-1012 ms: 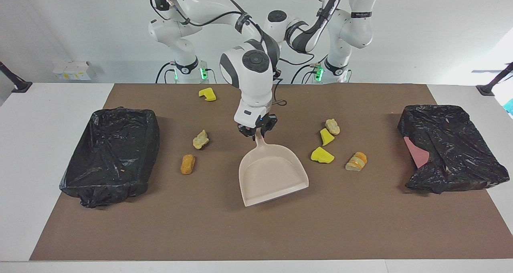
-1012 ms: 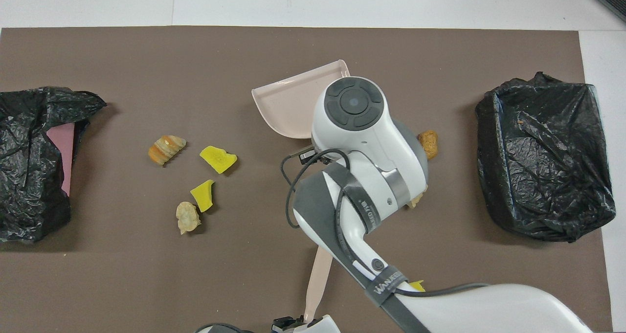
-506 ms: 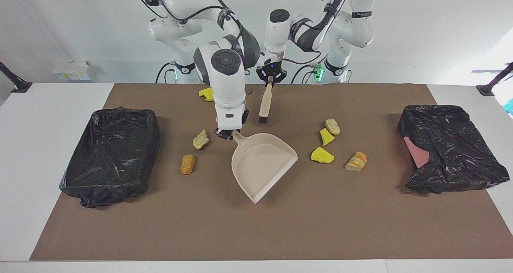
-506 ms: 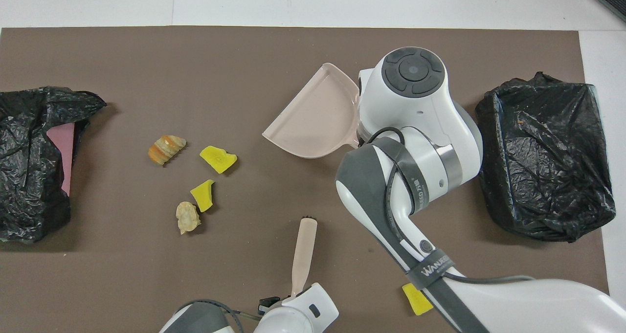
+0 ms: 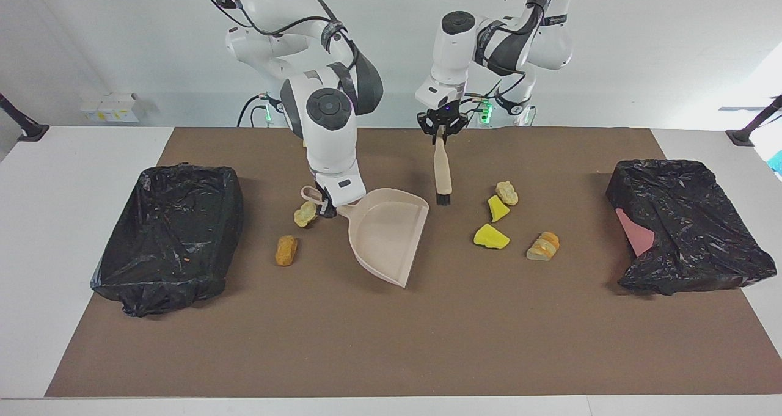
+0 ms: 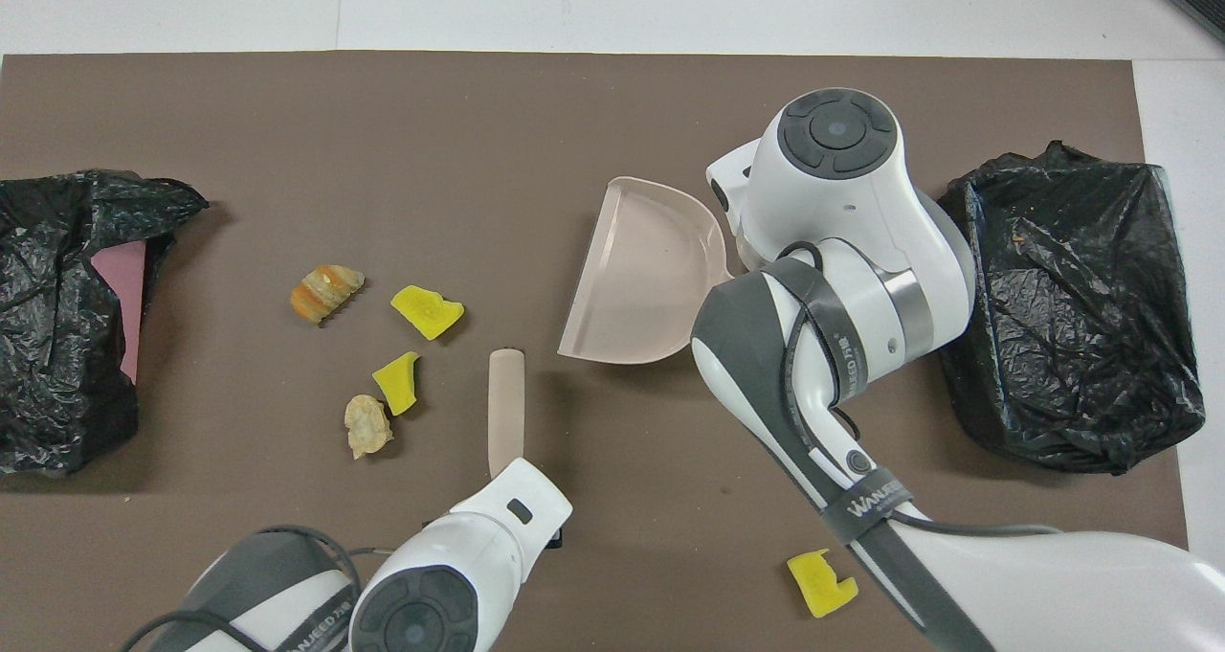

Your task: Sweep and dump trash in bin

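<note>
Zero of the seven scraps are collected so far: none shows in the dustpan (image 5: 385, 233) or in either black-lined bin (image 5: 168, 233), so sweeping and dumping are both judged still to do. Four scraps cluster right of centre in the facing view: a pale lump (image 5: 506, 192), two yellow sponge chunks (image 5: 498, 208) (image 5: 490, 236) and a striped bread piece (image 5: 543, 246). Two tan lumps (image 5: 305, 214) (image 5: 285, 250) lie left of centre, just beside the pan handle. The seventh scrap, a yellow chunk (image 6: 821, 583), sits low and right in the overhead view, partly hidden by the right arm in the facing view. The right gripper (image 5: 324, 203) is pinched onto the dustpan handle at mid-frame. Whether the pan lip touches the mat (image 5: 391, 343) cannot be told. The left gripper (image 5: 441, 132), at upper centre, is clamped on the top of the brush (image 5: 441, 175), which hangs bristles down between the pan and the four-scrap cluster, touching no scrap. Against the earlier frames, the pan has turned: a second ago its mouth faced the bottom of the facing view, and now it opens toward the cluster. The handle has swung over toward the two tan lumps. The brush has come out from behind the right arm and shifted toward the cluster. No scrap has moved.
</note>
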Controlling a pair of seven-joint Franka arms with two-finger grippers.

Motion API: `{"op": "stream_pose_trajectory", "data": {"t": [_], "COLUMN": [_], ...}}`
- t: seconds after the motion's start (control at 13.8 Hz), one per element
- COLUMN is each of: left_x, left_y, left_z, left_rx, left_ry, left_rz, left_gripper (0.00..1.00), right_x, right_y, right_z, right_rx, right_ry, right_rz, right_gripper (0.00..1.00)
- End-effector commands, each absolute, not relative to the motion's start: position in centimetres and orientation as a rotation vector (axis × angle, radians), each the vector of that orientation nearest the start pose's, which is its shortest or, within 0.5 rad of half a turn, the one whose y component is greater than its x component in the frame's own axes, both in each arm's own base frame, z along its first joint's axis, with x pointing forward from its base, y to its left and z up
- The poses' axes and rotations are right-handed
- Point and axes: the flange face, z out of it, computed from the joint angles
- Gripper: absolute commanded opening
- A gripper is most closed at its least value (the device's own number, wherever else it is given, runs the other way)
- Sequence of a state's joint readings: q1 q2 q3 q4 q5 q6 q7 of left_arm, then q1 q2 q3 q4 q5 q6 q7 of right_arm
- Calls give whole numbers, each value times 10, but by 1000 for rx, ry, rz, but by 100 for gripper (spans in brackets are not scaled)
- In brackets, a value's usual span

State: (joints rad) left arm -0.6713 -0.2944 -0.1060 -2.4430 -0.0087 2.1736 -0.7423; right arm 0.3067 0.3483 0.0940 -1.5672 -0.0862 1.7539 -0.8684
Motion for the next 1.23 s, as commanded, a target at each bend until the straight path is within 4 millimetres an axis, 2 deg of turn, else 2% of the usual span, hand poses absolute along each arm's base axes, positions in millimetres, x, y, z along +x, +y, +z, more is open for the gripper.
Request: {"op": "stream_pose_trajectory", "data": {"t": [0.0,0.22,0.36,0.43,0.51,0.58,0.72,0.87,1.16], "left_x": [340,364,368,368,363,359,337,329,337], "left_y": [-281,-239,-209,-195,-187,-176,-157,-155,-184], "left_z": [422,414,406,401,399,395,367,360,345], "left_rx": [-3089,-3037,-2989,-2954,-2935,-2918,-2863,-2878,-2984], "left_ry": [-70,-217,-324,-421,-458,-492,-495,-515,-480], "left_rz": [-65,-31,44,84,101,122,218,204,179], "left_gripper": [0,0,0,0,0,0,0,0,0], "right_x": [588,578,573,565,558,556,556,555,557], "right_y": [237,252,256,271,282,283,283,282,283], "right_z": [426,414,402,395,388,383,382,380,382], "right_rx": [-2463,-2431,-2415,-2384,-2362,-2358,-2357,-2356,-2361], "right_ry": [-1998,-2060,-2101,-2151,-2189,-2206,-2220,-2220,-2231], "right_rz": [270,300,311,288,282,285,289,294,278], "right_gripper": [0,0,0,0,0,0,0,0,0]}}
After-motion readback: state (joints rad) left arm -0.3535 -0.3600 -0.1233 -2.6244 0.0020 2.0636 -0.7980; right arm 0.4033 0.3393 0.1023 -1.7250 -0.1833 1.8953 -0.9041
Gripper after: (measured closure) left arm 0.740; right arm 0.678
